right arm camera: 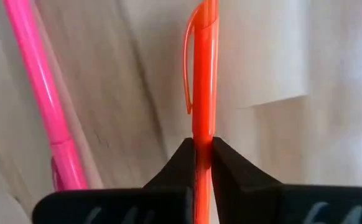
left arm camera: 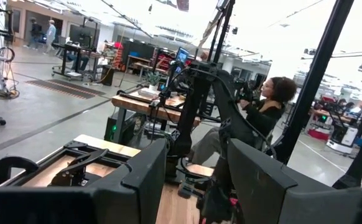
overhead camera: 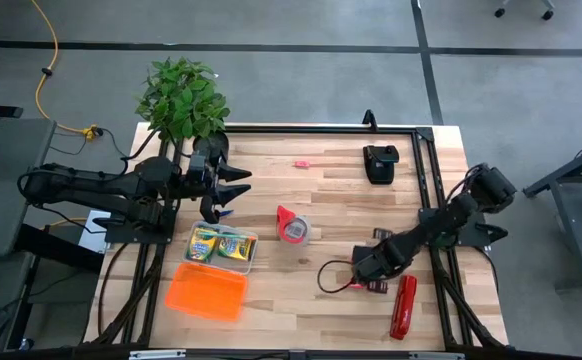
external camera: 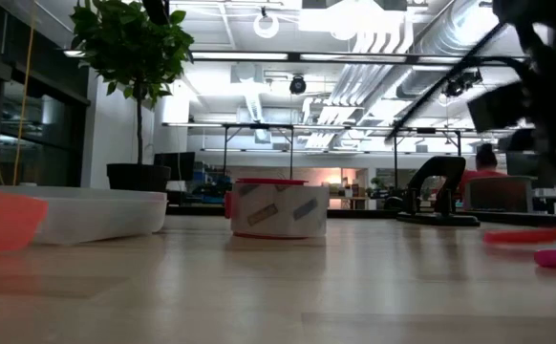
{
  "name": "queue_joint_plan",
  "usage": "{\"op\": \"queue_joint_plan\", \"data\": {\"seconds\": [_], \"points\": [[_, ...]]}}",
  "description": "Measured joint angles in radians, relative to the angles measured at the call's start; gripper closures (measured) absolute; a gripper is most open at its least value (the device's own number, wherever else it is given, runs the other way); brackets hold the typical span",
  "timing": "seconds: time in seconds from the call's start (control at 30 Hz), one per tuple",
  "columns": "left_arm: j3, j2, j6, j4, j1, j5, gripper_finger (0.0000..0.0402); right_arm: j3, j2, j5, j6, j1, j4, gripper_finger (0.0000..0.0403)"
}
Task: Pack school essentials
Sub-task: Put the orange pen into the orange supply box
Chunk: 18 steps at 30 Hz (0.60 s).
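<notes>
Two yellow-green crayon boxes [overhead camera: 221,243] lie in a clear tray [overhead camera: 252,252] at the table's left. My right gripper [overhead camera: 357,281] is down at the table near the right edge, shut on an orange-red marker [right arm camera: 204,74]. A pink marker [right arm camera: 41,93] lies beside it on the wood. A tiny pink piece [overhead camera: 301,163] rests near the far edge. My left gripper [overhead camera: 229,188] hovers open beyond the tray, near the plant, and in its wrist view nothing shows between its fingers [left arm camera: 143,180]. The teal pencil is at the tray. My right gripper [right arm camera: 201,146] pinches the orange-red marker's barrel [right arm camera: 203,127] between its two fingertips. The marker runs forward from the fingers, its clip end [right arm camera: 190,62] farthest out. The fingers come down nearly straight near the table top. I cannot tell whether the marker is lifted clear.
An orange lid [overhead camera: 206,292] lies near the tray at the near left. A red tape roll [overhead camera: 293,225] stands mid-table, and a long red stapler [overhead camera: 403,305] lies near the right gripper. A black device [overhead camera: 379,163] sits at the far right and a potted plant [overhead camera: 183,95] at the far left corner.
</notes>
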State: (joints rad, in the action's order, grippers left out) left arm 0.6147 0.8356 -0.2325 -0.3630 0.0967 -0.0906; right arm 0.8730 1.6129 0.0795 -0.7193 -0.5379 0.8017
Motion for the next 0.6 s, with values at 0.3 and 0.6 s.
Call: {"op": "queue_joint_plan", "data": {"seconds": [0.3,0.6], "points": [[0.0,0.0,0.0,0.0,0.0,0.0,0.0238,-0.229,-0.242,0.105,-0.232,0.023,-0.428,0.0399],[0.0,0.0,0.0,0.0,0.0,-0.001,0.0238,-0.352,-0.278,0.235,-0.097,0.205,-1.063,0.0402]]}}
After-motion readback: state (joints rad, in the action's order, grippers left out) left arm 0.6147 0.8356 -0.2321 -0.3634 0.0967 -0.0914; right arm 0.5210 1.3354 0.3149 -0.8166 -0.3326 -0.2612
